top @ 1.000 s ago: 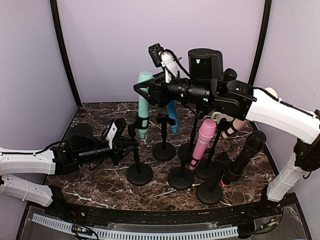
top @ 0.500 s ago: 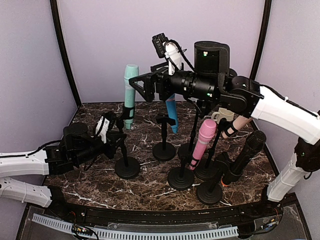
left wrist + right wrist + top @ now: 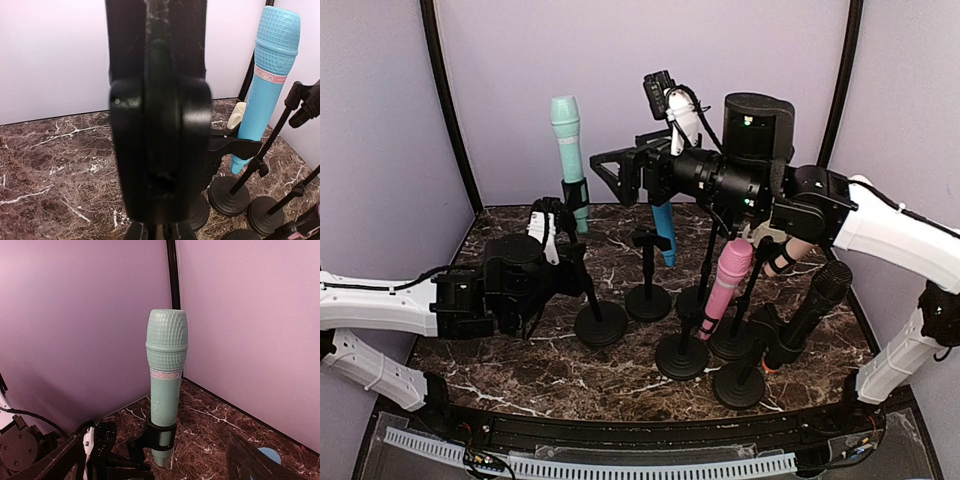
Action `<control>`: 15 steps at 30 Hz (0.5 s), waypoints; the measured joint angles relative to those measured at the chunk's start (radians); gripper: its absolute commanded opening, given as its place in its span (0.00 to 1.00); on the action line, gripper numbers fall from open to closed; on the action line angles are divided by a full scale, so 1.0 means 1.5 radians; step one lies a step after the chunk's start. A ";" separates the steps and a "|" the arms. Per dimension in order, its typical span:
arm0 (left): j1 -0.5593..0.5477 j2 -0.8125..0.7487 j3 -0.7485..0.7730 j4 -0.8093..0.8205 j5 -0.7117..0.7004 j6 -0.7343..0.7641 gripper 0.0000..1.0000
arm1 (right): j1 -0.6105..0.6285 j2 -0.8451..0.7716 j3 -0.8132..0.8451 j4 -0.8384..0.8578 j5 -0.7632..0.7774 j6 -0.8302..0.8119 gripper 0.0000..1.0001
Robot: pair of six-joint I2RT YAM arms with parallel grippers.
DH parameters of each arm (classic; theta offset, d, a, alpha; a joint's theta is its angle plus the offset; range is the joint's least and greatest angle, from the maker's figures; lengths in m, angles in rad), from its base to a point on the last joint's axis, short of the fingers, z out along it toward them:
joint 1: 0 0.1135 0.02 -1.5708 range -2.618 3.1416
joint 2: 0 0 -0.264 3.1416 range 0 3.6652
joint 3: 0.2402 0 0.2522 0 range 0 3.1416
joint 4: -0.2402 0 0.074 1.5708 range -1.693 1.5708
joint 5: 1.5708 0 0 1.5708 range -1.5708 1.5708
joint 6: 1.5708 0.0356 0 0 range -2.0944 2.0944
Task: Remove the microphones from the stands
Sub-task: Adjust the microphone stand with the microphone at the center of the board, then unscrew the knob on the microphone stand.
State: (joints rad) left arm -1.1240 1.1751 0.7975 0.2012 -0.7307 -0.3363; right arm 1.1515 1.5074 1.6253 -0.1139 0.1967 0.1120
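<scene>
Mint-green, the mic (image 3: 566,140) stands upright in the clip of its stand (image 3: 601,323), off toward the table's (image 3: 495,225) back left. The left tool (image 3: 568,258) is clamped on the stand's pole below the clip. The right tool (image 3: 608,176) hangs wide, lined up on the mic's body, near but not touching. The danger: a sideways pull could tip the stand into its neighbours, and a tight clip could drag the whole stand up if the left grip slips.
</scene>
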 measured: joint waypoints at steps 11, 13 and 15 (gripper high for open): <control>-0.050 0.121 0.038 -0.013 -0.131 -0.061 0.00 | 0.009 -0.030 -0.055 0.018 0.001 0.017 0.98; -0.055 0.132 0.038 -0.006 -0.139 -0.060 0.00 | 0.009 -0.035 -0.060 0.022 0.002 0.019 0.98; -0.062 0.134 0.038 -0.004 -0.145 -0.059 0.00 | 0.009 -0.037 -0.061 0.023 0.003 0.021 0.99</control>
State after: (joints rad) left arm -1.2163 1.3762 0.8539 0.1955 -0.9489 -0.4252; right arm 1.1652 1.4521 1.5333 -0.0795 0.2012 0.1436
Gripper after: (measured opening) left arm 0.123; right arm 0.985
